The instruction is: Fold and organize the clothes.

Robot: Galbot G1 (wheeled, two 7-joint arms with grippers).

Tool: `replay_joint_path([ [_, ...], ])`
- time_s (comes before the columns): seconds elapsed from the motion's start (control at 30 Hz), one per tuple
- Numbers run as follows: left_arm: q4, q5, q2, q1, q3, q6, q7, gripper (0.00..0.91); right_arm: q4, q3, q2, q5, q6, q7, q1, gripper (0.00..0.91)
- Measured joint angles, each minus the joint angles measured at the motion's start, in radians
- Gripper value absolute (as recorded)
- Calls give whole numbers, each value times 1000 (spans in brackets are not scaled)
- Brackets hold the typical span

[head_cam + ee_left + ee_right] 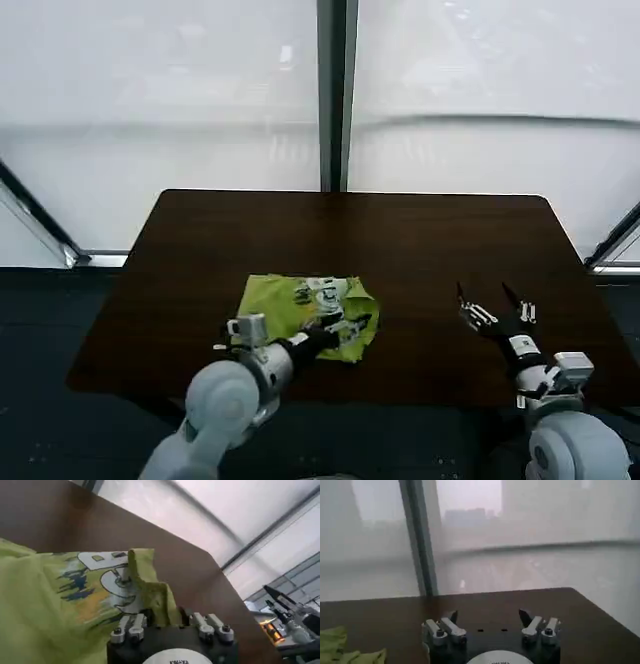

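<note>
T-shirt (300,310) sits folded into a small, fairly flat rectangle, print side up, at the near middle of the worktop (420,240). Left tool (345,322) is on the shirt's right edge; can't tell if it's clenched or released. Right tool (492,300) hovers released over bare worktop, well apart from the shirt. Risk: pulling one-sided drags the whole shirt or undoes the fold, since nothing pins the other side.
</note>
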Motion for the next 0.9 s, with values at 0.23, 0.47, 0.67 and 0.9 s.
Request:
replay_joint_path([
  [0.23, -51, 109, 62, 11, -75, 0, 75, 878, -44, -119, -64, -84, -21, -23, 77, 878],
  [0.47, -65, 155, 164, 48, -200, -30, 79, 878, -130, -296, -74, -176, -2, -23, 203, 878],
  [0.67, -78, 198, 171, 89, -228, -42, 80, 878, -192, -424, -69, -242, 4, -36, 286, 878],
  [0.9, -81, 222, 172, 118, -246, -48, 79, 878, -243, -490, -65, -302, 3, -40, 322, 878],
])
